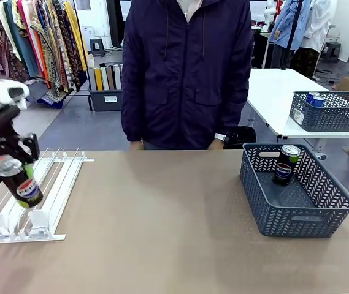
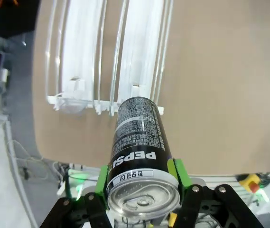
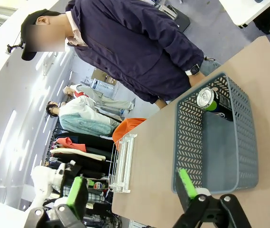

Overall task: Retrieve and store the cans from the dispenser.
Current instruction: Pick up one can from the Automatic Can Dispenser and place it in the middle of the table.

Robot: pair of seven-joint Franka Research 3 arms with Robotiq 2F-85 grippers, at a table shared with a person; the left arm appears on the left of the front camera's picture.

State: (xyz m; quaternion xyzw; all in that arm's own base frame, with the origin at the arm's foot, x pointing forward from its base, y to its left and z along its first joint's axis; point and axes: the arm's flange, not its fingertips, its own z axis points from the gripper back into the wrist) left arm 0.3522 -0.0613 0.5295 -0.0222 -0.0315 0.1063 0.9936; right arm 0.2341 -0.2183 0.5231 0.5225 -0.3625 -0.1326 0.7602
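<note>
Left wrist view is showing the left pincer (image 2: 142,185) gripping a dark Pepsi can (image 2: 139,142) near its silver top, green pads (image 2: 181,175) pressing both sides, the can tilting out over the stopper end of the white dispenser (image 2: 85,52). In the front view that pincer (image 1: 5,160) is holding the can (image 1: 19,180) lifted above the dispenser's (image 1: 51,177) lanes at the desk's left edge. The right pincer (image 3: 132,190) is standing wide open with nothing between its fingers, hovering over the desk short of the grey basket (image 3: 191,137). A second Pepsi can (image 1: 286,164) is standing upright in the far part of that basket (image 1: 297,211), which is sitting at the desk's right side. The brown desk (image 1: 162,220) is lying bare between dispenser and basket. A person in a dark jacket (image 1: 186,67) is standing at the far edge, with clothes racks and a white table carrying another basket (image 1: 330,113) behind.
</note>
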